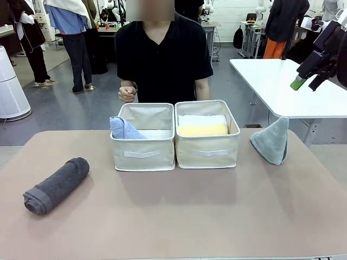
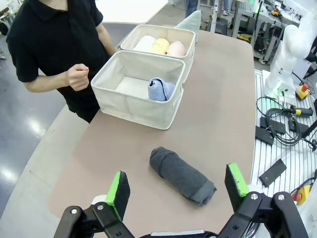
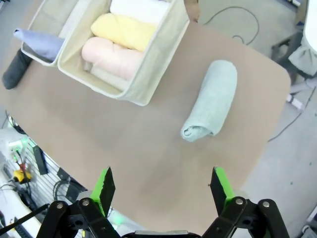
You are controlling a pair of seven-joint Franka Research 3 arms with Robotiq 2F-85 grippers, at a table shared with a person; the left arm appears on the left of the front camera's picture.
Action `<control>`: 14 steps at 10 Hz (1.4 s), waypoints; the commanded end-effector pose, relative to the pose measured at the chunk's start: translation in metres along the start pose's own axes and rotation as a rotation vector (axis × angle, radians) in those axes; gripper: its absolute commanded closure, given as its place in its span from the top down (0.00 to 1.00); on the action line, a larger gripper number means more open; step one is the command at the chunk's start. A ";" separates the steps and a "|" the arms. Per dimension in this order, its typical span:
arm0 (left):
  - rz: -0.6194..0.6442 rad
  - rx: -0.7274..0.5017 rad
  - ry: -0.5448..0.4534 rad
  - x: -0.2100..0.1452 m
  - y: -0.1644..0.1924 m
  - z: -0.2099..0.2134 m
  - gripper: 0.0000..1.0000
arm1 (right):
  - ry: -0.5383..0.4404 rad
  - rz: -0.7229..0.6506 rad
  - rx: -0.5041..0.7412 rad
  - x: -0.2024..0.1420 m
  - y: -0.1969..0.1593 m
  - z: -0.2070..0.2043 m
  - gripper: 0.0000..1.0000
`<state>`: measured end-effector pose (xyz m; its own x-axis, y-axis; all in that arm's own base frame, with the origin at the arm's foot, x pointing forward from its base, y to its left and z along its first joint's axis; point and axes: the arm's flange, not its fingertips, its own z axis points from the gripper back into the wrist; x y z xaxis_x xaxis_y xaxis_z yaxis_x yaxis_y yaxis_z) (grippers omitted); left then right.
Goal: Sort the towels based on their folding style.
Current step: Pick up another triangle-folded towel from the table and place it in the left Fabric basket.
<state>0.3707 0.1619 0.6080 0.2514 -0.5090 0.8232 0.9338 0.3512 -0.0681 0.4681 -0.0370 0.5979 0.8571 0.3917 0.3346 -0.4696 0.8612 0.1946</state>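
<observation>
A dark grey rolled towel lies at the table's left. My left gripper hovers open above it, and the roll shows between its green fingertips. A grey-green cone-folded towel stands at the right, beside the right bin. My right gripper is open high above the table, with that towel ahead of it; in the front view it hangs at the upper right. A light blue towel sits in the left bin. Yellow, pale pink and white rolls fill the right bin.
A person in black stands behind the bins with a fist held near the left bin's far rim. The brown table has open surface in front of the bins. A white table stands at the far right.
</observation>
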 end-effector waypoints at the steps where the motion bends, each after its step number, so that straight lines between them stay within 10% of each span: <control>1: -0.012 -0.005 -0.015 0.000 0.000 0.001 1.00 | 0.001 0.000 -0.012 0.000 0.001 0.001 1.00; 14: -0.012 -0.005 -0.015 0.000 0.000 0.001 1.00 | 0.161 -0.428 -0.300 0.048 -0.035 -0.129 1.00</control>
<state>0.3707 0.1619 0.6080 0.2517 -0.5091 0.8231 0.9337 0.3515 -0.0681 0.5521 -0.0166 0.4956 0.9897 0.0288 0.1401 -0.0365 0.9979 0.0530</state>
